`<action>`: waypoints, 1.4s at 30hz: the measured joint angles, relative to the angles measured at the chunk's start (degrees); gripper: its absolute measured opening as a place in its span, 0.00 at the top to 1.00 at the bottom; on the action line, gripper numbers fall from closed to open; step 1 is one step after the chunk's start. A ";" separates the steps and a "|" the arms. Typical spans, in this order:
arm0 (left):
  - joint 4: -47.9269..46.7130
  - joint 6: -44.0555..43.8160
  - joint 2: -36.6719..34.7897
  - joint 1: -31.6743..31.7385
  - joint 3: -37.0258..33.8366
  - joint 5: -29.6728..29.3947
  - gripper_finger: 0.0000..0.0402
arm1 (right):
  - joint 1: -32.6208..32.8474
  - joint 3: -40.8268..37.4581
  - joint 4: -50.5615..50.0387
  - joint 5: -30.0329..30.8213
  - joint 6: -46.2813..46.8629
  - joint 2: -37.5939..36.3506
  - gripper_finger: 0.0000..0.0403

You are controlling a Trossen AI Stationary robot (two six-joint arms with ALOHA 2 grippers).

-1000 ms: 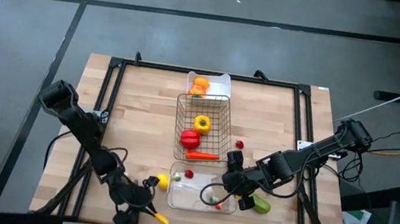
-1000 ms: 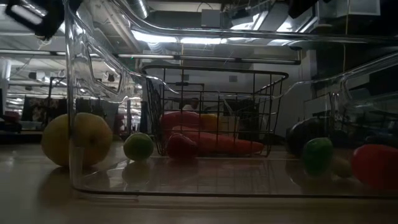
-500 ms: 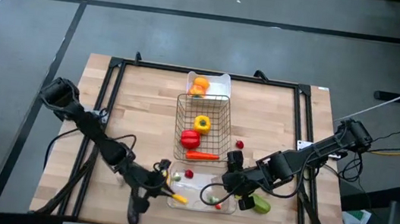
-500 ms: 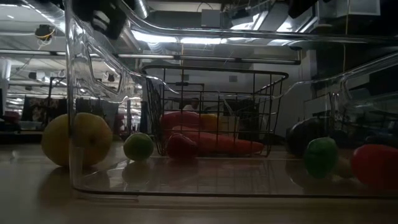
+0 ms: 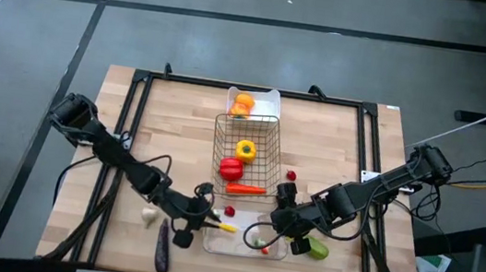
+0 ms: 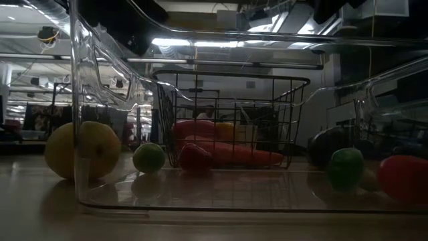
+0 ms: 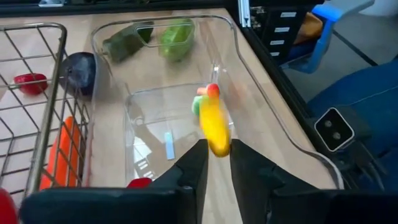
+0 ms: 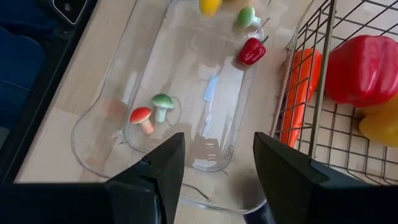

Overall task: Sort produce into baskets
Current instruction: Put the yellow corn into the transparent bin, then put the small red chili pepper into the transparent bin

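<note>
Produce is being sorted, and the piece in hand is a small yellow pepper-like item (image 7: 214,127) seen just ahead of the left gripper (image 5: 200,220), over the shallow clear tray (image 7: 267,118) near the table's front edge. In the left wrist view the jaws stand only slightly apart, and whether the yellow piece is gripped at its near end or already let go cannot be told.

For the step to be done well, the piece should be kept low over the tray's floor and let go inside the rim, clear of the wire basket (image 5: 245,155) beside it.

The right gripper (image 5: 281,217) waits with jaws partly open and empty over the tray's other end.
</note>
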 joint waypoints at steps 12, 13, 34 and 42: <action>0.02 0.00 0.00 0.42 0.00 0.00 0.69 | -0.66 0.02 -2.82 -0.03 0.45 0.00 0.53; 0.02 -0.01 0.00 0.42 0.00 0.00 0.68 | -1.01 0.02 -3.82 -0.05 1.50 0.00 0.53; 0.04 -0.28 0.00 0.42 0.00 0.02 0.59 | -17.41 -0.03 -30.48 0.02 7.64 0.00 0.53; 0.04 -0.28 0.00 0.42 0.00 0.02 0.59 | -21.81 -10.61 -34.48 2.96 7.74 -5.29 0.53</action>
